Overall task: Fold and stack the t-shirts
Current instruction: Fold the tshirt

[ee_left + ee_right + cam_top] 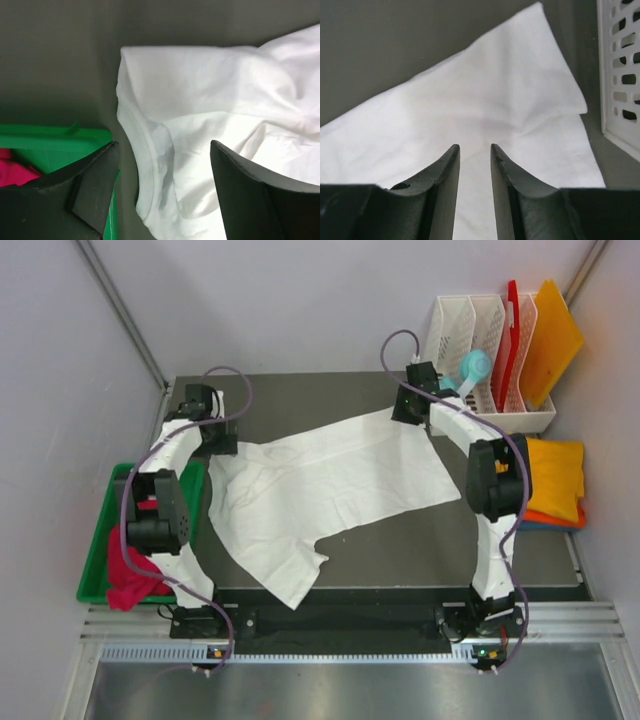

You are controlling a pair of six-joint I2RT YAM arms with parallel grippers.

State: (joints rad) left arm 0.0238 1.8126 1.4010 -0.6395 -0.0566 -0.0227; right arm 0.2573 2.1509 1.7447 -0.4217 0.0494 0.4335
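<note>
Large white soft cloth t-shirt (330, 490) lies spread, wrinkled, across dark grey table (400, 550) between arms. Light, limp, wrinkles easily; probably best pinched at hemmed edges or corners. Left gripper (164, 146) wide open above hemmed edge, empty. Right gripper (475, 147) narrowly parted over corner, holding nothing.
</note>
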